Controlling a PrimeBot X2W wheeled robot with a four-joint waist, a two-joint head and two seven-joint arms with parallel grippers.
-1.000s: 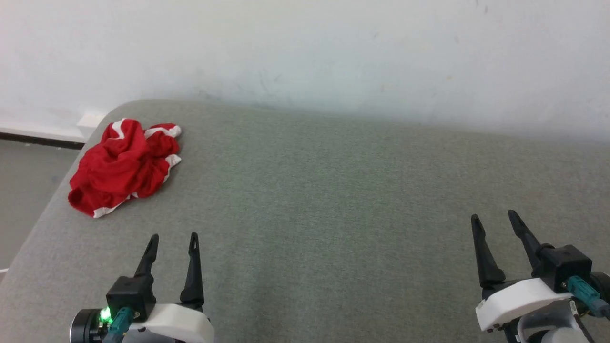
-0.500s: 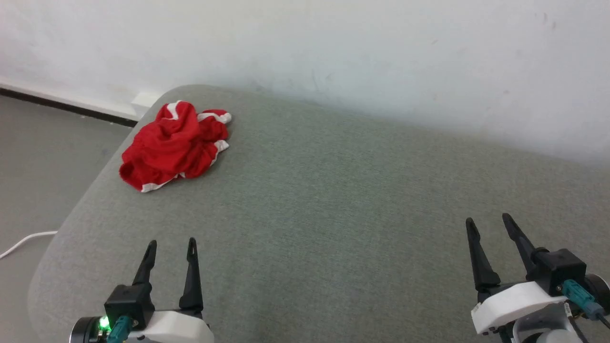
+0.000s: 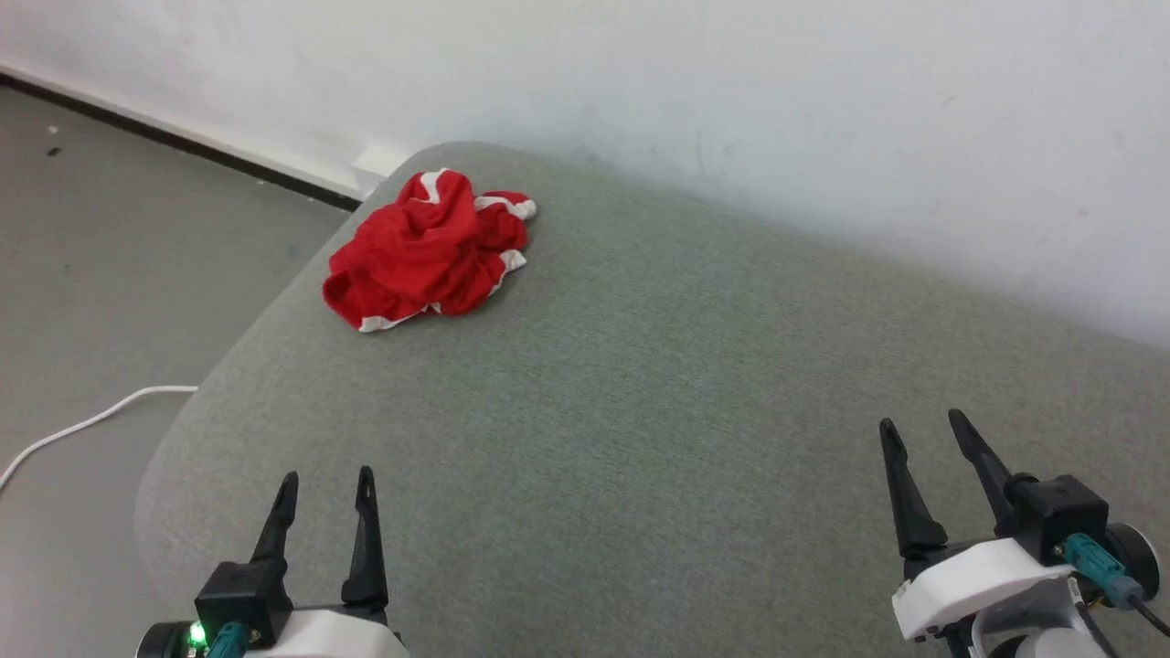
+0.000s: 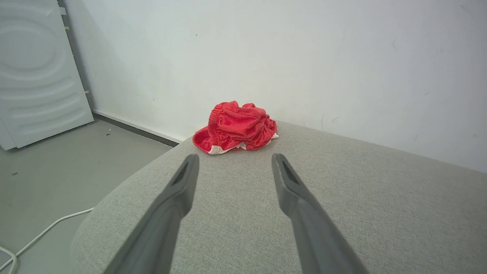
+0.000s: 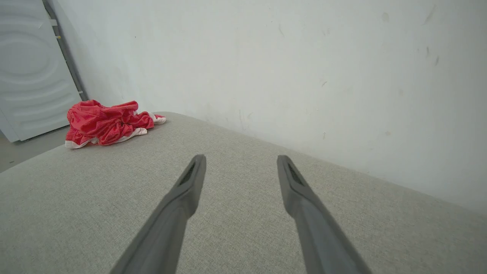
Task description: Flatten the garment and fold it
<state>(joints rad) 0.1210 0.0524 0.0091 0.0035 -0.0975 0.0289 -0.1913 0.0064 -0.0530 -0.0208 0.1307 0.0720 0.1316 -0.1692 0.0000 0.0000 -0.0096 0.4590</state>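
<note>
The garment [image 3: 425, 251] is a crumpled red heap with white trim, lying near the far left corner of the grey cushioned surface [image 3: 658, 384]. In the left wrist view the garment [image 4: 236, 127] sits straight ahead, beyond the fingertips. The right wrist view has the garment [image 5: 108, 122] far off to the left. My left gripper [image 3: 327, 479] hovers open at the near left, well short of the cloth. My right gripper [image 3: 921, 429] is open at the near right, far from it. Nothing is between either pair of fingers.
A white wall [image 3: 731, 91] runs along the back of the surface. To the left the surface drops to a grey floor [image 3: 101, 274] with a white cable [image 3: 82, 425] on it. A white appliance with a ridged side panel stands further left.
The head camera has turned left, so the garment sits further right and higher in the picture and more floor shows. Both grippers keep their open pose.
</note>
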